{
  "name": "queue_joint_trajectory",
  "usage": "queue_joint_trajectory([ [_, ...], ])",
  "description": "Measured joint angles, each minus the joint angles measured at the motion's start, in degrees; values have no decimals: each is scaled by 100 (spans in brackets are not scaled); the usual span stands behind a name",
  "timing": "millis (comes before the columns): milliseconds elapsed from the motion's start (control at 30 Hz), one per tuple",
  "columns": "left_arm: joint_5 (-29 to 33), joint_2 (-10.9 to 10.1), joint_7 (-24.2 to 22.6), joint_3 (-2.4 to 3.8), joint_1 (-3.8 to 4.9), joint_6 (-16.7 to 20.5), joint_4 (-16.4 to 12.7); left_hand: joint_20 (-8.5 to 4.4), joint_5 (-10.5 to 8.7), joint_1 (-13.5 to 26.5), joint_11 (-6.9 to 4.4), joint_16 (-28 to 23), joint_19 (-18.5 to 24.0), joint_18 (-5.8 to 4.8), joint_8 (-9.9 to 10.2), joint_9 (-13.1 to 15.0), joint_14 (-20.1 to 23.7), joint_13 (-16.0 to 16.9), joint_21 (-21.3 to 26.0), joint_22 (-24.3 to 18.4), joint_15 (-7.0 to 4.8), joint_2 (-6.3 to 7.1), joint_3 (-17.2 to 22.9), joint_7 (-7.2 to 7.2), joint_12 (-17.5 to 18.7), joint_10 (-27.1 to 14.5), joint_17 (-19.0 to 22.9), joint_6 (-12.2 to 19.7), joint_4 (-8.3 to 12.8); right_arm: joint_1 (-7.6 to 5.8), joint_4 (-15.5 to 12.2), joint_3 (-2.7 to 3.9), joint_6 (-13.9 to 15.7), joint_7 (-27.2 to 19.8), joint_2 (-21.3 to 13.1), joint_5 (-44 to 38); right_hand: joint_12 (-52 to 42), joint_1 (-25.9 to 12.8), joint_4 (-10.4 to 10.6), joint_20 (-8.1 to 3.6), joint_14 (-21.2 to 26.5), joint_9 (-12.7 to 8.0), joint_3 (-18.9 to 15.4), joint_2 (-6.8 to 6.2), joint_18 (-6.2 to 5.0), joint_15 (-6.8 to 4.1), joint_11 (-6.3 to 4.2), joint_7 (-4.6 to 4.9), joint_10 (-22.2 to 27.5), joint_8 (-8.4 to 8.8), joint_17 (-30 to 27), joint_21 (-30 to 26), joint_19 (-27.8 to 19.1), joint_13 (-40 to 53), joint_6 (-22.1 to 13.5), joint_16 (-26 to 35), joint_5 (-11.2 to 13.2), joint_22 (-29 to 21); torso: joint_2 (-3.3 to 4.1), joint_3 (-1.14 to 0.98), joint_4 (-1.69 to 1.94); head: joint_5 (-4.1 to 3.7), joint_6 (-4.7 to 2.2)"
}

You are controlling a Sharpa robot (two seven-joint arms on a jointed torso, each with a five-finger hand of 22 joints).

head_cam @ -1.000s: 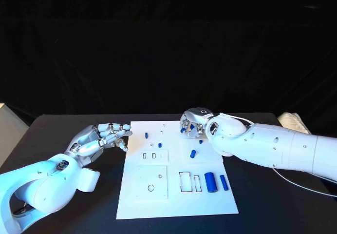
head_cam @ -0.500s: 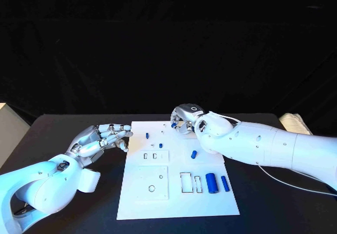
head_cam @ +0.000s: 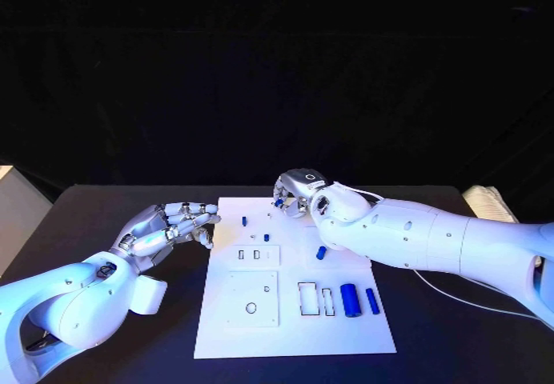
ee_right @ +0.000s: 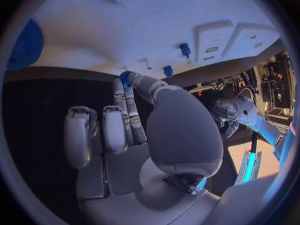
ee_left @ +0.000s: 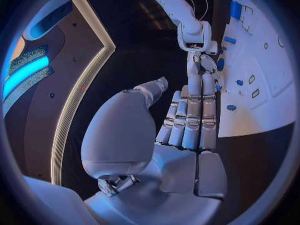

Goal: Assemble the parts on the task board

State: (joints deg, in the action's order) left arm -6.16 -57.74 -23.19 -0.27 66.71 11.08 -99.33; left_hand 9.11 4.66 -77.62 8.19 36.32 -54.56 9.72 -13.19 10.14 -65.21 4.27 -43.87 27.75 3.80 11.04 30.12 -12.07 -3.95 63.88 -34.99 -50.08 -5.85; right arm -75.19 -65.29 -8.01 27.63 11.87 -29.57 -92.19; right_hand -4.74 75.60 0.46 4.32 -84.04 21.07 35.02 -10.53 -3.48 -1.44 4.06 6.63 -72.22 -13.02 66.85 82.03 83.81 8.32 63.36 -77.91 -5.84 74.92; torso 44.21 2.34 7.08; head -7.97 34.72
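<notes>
Rightward arm is swinging its hand (head_cam: 297, 193) toward the far middle of the task board (head_cam: 289, 320), where a second ago it was hanging nearer the board's right edge; the left hand (head_cam: 171, 226) is staying put just off the board's left edge, fingers partly bent and close together, gripping nothing. Working down in size: the white board is lying flat on the black table (head_cam: 104, 216); a thick blue cylinder (head_cam: 349, 299) and a slimmer blue rod (head_cam: 371, 300) are lying side by side near the board's right edge, long axes running near-to-far; a small blue peg (head_cam: 321, 253) is lying mid-board, tilted slightly off that line. Smallest, a blue part (ee_right: 127, 79) is being pinched between thumb and fingertip of the right hand, its long axis looking roughly in line with the fingers, though I cannot tell its exact heading. Two short blue pegs (head_cam: 243, 220) are standing upright near the far edge. Risk, as I judge it: the pinch is shallow, so the part could twist or drop as it is lowered, or nudge the standing pegs close by.
</notes>
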Motion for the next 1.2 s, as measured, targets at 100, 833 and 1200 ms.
queue_joint_trajectory([
  [100, 0, 1, 4, 0, 4, -3, 0, 0, 0, 0, 0, 0, 0, 0, 0, 0, 0, 0, 0, 0, 0, 0, 0, 0, 0, 0, 0, 0, 0, 2, 57, 0, 7, 6, 46, -3, 21, 6, 0, 0, 0, 0, 0, 6, 0, 0, 0, 6, 0, -4, -7, 0, 0, 0, -7, 0, -7, 0, 5, 4, 5, -3, -2],
  [833, 0, 18, 27, 1, 17, -27, 3, 16, 0, 0, 0, 0, 16, 0, 0, -1, 28, -1, -29, 9, 0, 0, 0, 0, 0, 0, -2, 0, 0, 18, 348, 0, 27, 17, 278, -33, 65, 29, -6, 0, 0, 3, -8, 27, -1, 0, 0, 15, 0, -20, -11, -4, 0, 0, -38, 0, -4, 3, 24, 10, 13, 15, -9],
  [1200, 0, 23, 45, 1, 50, -38, 6, 16, 0, 0, 0, 0, 16, 0, 0, 4, 41, -1, -45, 19, 0, 0, 0, 0, 0, 0, -6, 0, 0, 49, 505, 3, 27, 8, 400, -33, 78, 29, -6, 0, 0, 117, -9, 27, -1, 1, -7, 20, -7, 2, -29, -4, 0, 54, -64, 0, 0, 3, 44, 10, 33, 47, -4],
])
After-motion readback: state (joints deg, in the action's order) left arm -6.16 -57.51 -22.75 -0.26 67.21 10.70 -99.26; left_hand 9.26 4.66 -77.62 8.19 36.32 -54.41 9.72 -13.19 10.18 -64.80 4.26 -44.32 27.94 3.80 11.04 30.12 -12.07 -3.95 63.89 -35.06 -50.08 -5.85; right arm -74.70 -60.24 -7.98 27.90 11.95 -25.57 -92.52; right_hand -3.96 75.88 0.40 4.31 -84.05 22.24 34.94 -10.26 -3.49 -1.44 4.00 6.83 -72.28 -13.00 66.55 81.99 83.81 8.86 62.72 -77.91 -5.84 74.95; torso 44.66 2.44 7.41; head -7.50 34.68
